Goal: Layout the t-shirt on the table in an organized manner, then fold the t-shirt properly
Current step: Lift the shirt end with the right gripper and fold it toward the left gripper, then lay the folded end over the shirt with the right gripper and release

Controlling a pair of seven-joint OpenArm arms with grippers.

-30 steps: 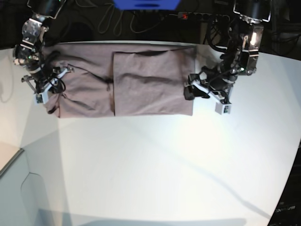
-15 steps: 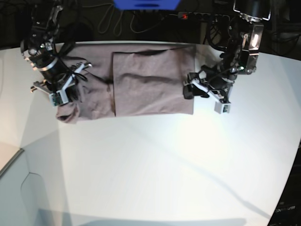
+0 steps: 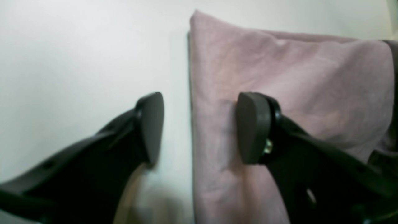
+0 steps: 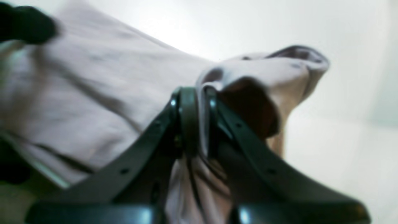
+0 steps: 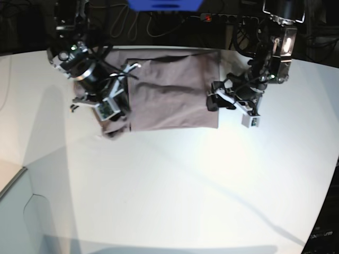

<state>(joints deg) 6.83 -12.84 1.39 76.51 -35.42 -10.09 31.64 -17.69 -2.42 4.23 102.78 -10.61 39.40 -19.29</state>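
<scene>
Folding step: right gripper [image 4: 199, 124] clenched on t-shirt [image 5: 175, 95] edge, left gripper [image 3: 199, 127] released astride other edge, probably next lay fold flat w/o wrinkles.

The t-shirt [image 5: 172, 92] lies on the table [image 5: 175, 185] (far side).

bare table [image 5: 175, 190] in front, t-shirt [image 5: 169, 95] filling the back

Background: dark, cluttered strip behind the work surface.
Tangled black cables [image 5: 132, 24], a flat blue rectangular panel [image 5: 164, 5], a black power strip [image 5: 225, 18] with 1 red light.
</scene>
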